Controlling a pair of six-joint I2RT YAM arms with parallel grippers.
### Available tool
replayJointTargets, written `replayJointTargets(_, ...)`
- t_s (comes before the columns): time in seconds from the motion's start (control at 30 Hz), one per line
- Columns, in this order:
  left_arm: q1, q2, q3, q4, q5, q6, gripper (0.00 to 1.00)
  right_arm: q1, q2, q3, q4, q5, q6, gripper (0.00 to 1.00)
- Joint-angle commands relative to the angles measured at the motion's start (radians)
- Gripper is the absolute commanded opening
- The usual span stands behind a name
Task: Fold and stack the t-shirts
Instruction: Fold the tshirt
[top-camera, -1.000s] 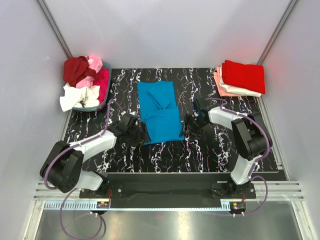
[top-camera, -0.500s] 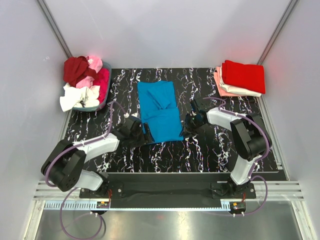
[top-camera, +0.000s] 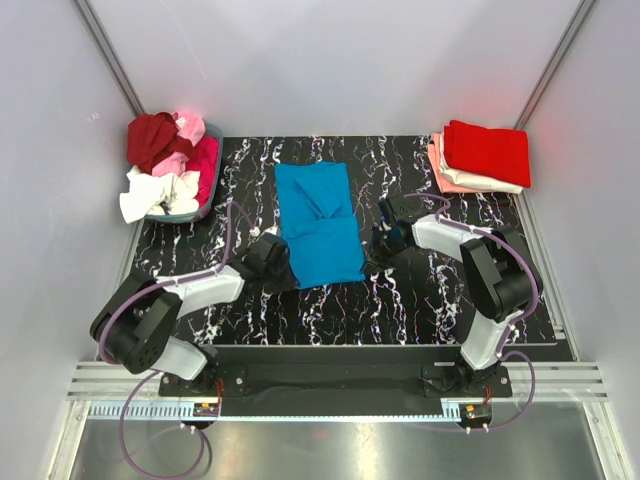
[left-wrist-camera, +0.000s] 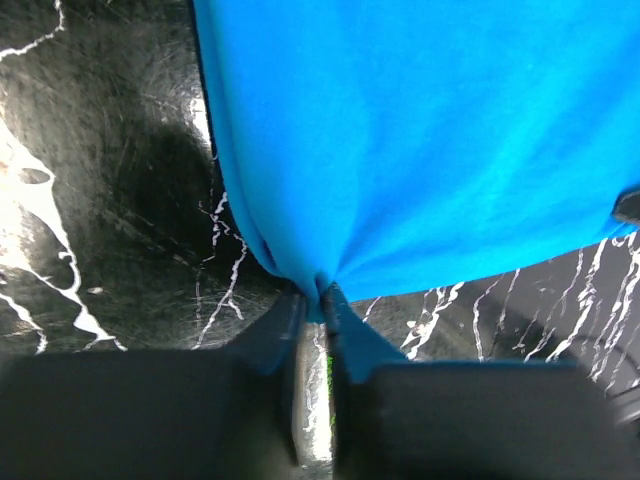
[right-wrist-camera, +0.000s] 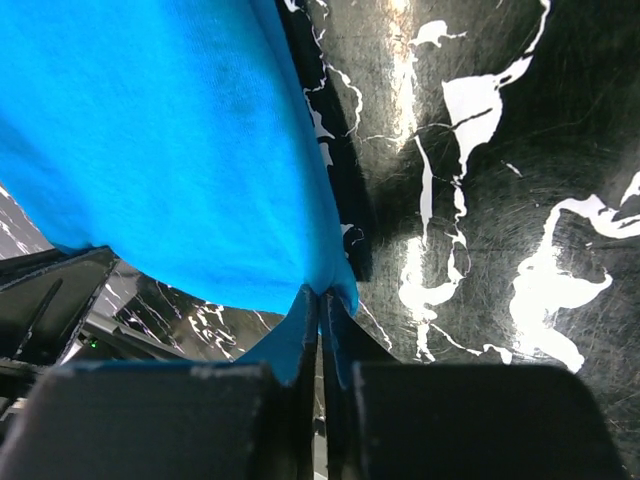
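Note:
A bright blue t-shirt (top-camera: 319, 225) lies folded into a long strip on the middle of the black marbled table (top-camera: 420, 300). My left gripper (top-camera: 287, 272) is shut on its near left corner, the cloth (left-wrist-camera: 400, 140) pinched between the fingertips (left-wrist-camera: 345, 325). On the other side my right gripper (top-camera: 372, 250) is shut on the near right corner of the same shirt (right-wrist-camera: 150, 130). Folded t-shirts, red on top of pink and cream, form a stack (top-camera: 485, 155) at the back right. Unfolded red, pink, magenta and white t-shirts (top-camera: 165, 160) fill a basket at the back left.
The grey basket (top-camera: 205, 200) stands at the table's back left corner. Grey walls enclose the table on three sides. The arm bases sit on a rail (top-camera: 330, 385) along the near edge.
Both grippers moved inward to the blue t-shirt's near corners and closed on the cloth. The shirt itself has barely shifted.

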Motion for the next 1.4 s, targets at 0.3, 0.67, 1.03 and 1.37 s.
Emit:
replayJointTargets(0.3, -0.155, -0.163, 0.005, -0.204, -0.174, -0.024, 0.00, 0.056, -0.182, -0.109, -0.059, 0.035, 0.009, 0.00)
replayJointTargets(0.67, -0.170, -0.311, -0.117, -0.263, -0.168, -0.073, 0.00, 0.213, -0.402, -0.318, -0.027, 0.104, 0.164, 0.69)
replayJointTargets(1.03, -0.181, -0.296, -0.124, -0.238, -0.157, -0.082, 0.00, 0.268, -0.311, -0.296, 0.030, 0.127, 0.220, 0.54)
replayJointTargets(1.37, -0.183, -0.305, -0.130, -0.232, -0.153, -0.084, 0.00, 0.302, -0.212, -0.313, 0.218, 0.093, 0.370, 0.52)
